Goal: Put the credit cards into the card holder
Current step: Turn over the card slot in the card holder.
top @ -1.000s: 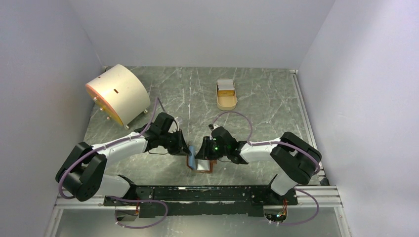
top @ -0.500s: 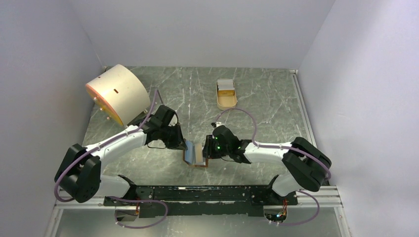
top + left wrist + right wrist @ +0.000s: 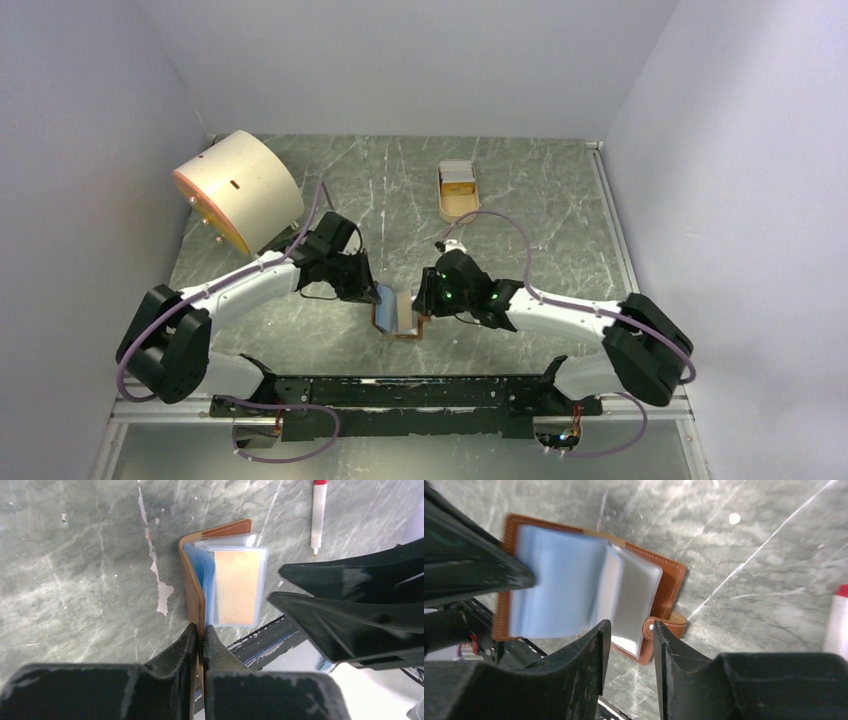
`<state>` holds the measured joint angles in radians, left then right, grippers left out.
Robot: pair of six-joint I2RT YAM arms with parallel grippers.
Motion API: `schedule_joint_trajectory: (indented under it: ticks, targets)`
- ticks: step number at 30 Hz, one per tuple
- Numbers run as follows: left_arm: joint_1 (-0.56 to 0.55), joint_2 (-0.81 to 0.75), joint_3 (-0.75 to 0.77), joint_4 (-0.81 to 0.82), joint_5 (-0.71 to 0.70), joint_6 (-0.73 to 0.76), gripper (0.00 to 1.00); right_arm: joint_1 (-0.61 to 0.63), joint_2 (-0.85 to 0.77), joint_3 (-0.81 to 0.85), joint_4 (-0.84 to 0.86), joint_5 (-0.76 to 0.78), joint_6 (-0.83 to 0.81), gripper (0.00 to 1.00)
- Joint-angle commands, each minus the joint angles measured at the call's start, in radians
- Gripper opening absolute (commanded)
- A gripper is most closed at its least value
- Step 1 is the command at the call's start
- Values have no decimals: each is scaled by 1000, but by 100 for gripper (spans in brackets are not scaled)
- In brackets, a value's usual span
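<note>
Green-marbled worktop (image 3: 550,230). Cream drum (image 3: 245,180) at back L. Tan tray (image 3: 459,208) at back centre, w/ credit cards (image 3: 456,172) stacked in its far end. The card holder (image 3: 192,582) sits open at front centre betw. the two arms, its blue and clear sleeves (image 3: 236,587) fanned out. Its brown cover edge is pinched by the left gripper (image 3: 200,630), fingers pressed together on it. The right gripper (image 3: 629,630) is part-spread just over the holder's snap-tab side, nothing seen pinched. White pen (image 3: 318,515) w/ red cap lies near the holder, not touching.
</note>
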<state>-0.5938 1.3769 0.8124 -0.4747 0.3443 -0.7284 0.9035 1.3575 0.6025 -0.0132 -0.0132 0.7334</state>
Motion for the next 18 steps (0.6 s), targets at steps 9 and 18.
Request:
schedule_joint_trajectory:
  ticks: [9,18]
  targets:
    - [141,-44,-164,194,234,52,13,-28,-169,162,-172,350,-170,64]
    - [149,-61,-139,130,185,107,37,-183,47,439,-234,428,-445,68]
